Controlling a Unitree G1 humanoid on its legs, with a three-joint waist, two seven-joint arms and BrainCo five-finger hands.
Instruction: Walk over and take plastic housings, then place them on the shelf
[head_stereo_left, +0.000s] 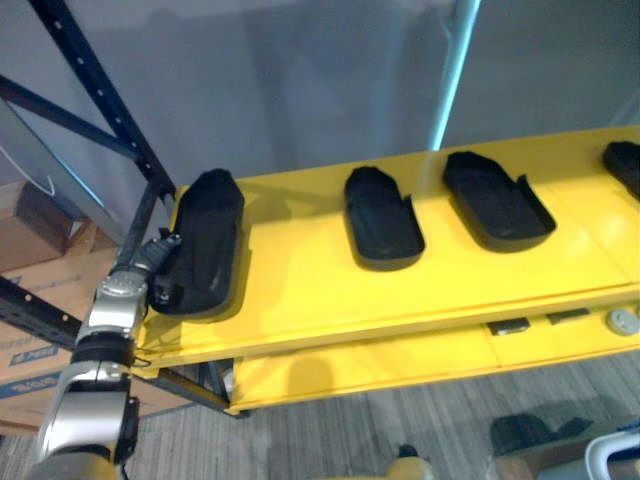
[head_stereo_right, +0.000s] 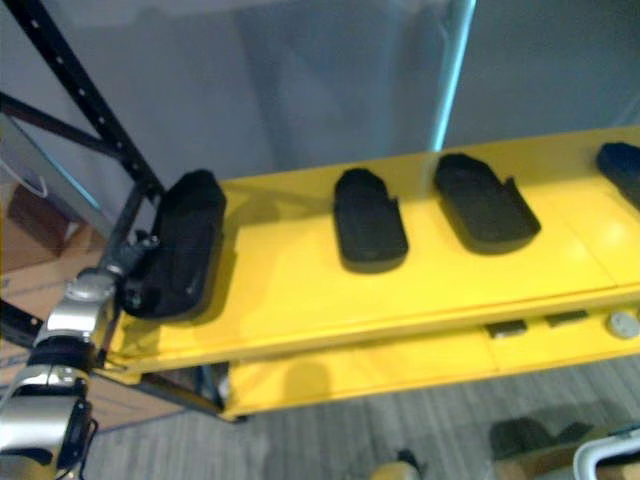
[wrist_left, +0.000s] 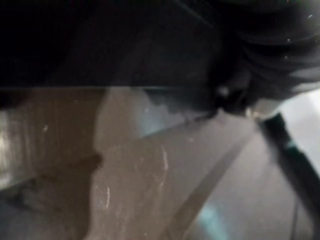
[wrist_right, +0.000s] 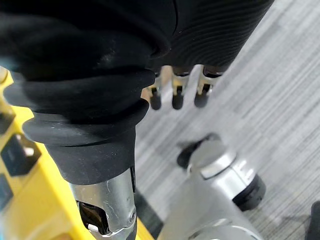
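Where the left hand (head_stereo_left: 162, 272), its grip impossible to tell, touches the near end of the leftmost plastic housing (head_stereo_left: 207, 235) at middle left, that housing lies lengthwise up-frame across the yellow shelf (head_stereo_left: 300, 290).

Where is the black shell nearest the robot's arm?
In the left eye view, the leftmost housing lies at the yellow shelf's left end beside the dark rack post, the left hand at its near end.

Black oblong plastic housings lie spaced in a row on a yellow shelf (head_stereo_left: 300, 295): leftmost housing (head_stereo_left: 205, 240) at the left end, second housing (head_stereo_left: 382, 218), third housing (head_stereo_left: 497, 200), and fourth housing (head_stereo_left: 625, 165) at the right edge.
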